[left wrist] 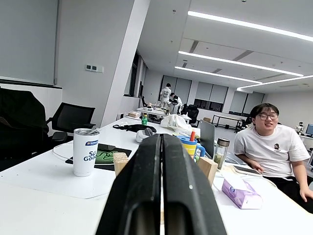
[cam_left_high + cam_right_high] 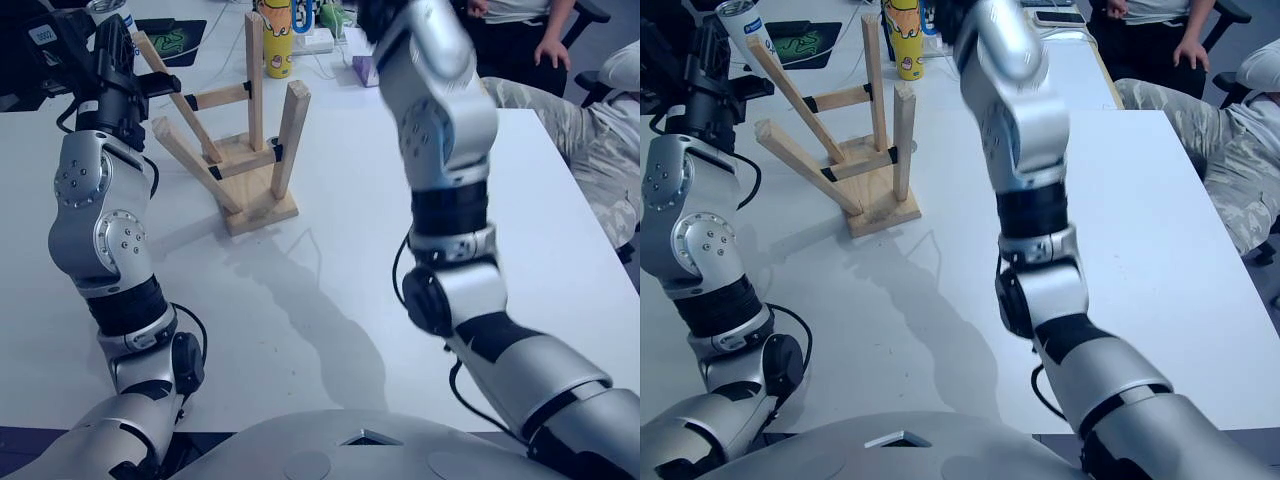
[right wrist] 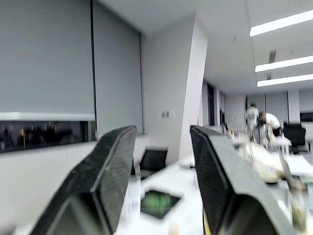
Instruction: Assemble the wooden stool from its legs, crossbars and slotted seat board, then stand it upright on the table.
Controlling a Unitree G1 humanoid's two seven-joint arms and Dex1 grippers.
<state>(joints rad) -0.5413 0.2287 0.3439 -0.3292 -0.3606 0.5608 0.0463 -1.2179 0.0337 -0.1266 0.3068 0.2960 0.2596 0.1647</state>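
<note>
One white table [image 2: 340,260] carries one pale wooden stool [image 2: 250,170], upside down on its seat board [image 2: 262,212], with four legs [image 2: 292,130] up and two crossbars [image 2: 222,97] showing. My left gripper [image 1: 162,138] has its two fingers pressed together beside a leg top. My right gripper [image 3: 161,134] has its two fingers spread around nothing.
</note>
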